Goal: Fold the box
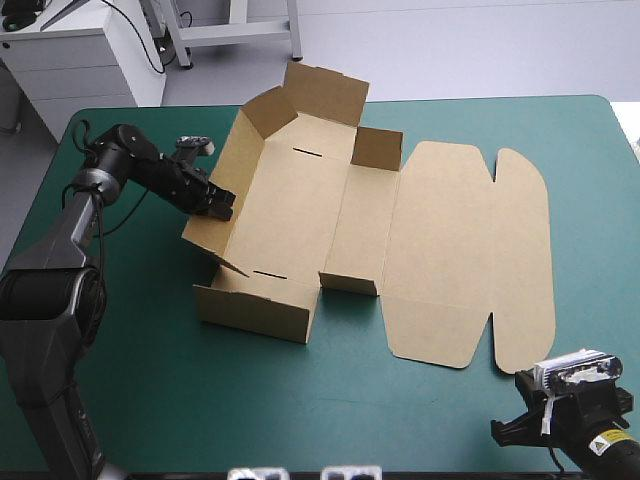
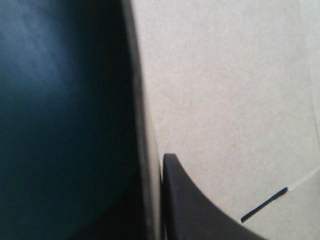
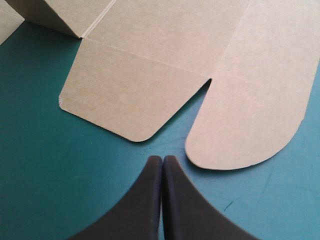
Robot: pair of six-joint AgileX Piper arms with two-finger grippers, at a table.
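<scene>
Box (image 1: 300, 210) sitting mid-surface (image 1: 450, 420), walls half-raised, lid lying flat toward 3 o'clock. Left hand (image 1: 223, 206) pinching 9 o'clock wall (risk: pulling too hard, wall buckling or slipping free). Right hand (image 3: 162, 160) pressed together, empty, sitting at 5 o'clock.

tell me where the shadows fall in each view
High view: soft light, the box throws only a faint shadow on the teal-green cover by its near wall. Left wrist view: the cover beside the gripped wall lies in deep shadow, darkest near the left gripper. Right wrist view: thin shadows under the lid flaps and the shut right gripper.
</scene>
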